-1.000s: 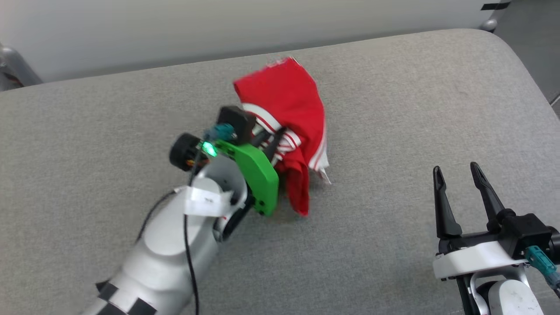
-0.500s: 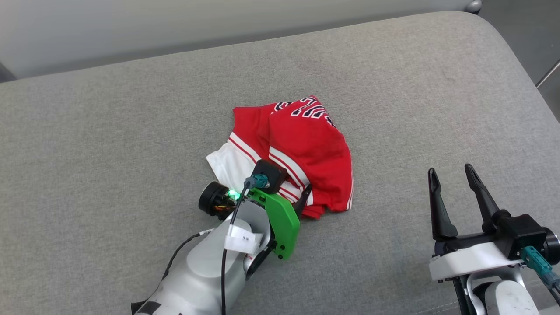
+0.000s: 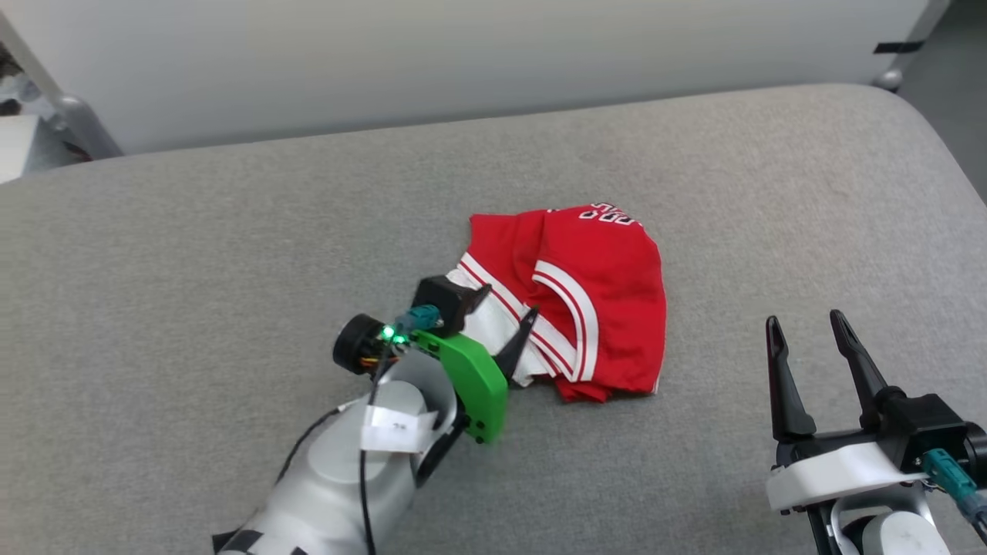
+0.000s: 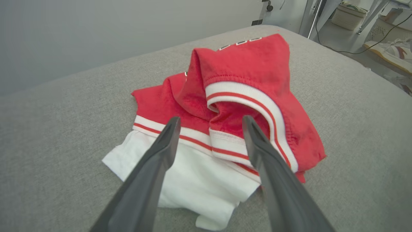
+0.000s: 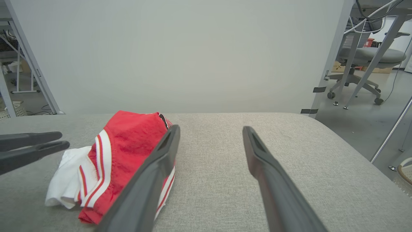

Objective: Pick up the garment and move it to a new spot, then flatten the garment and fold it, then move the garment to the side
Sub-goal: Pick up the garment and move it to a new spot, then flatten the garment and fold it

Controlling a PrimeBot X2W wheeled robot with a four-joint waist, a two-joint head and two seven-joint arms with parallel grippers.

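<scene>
Head view: crumpled red jersey T-shirt (image 3: 609,301) with white sleeves and striped trim lies bunched near the middle of the grey fabric-covered counter (image 3: 231,231). Left claw (image 3: 507,302) is spread wide open right at the white sleeve, pinching nothing. Right claw (image 3: 803,317) sits well apart at lower right, also open and empty. Left wrist view: the claw straddles the striped trim above the white sleeve. Right wrist view: shirt is heaped off to the left, with bare counter between the prongs.
</scene>
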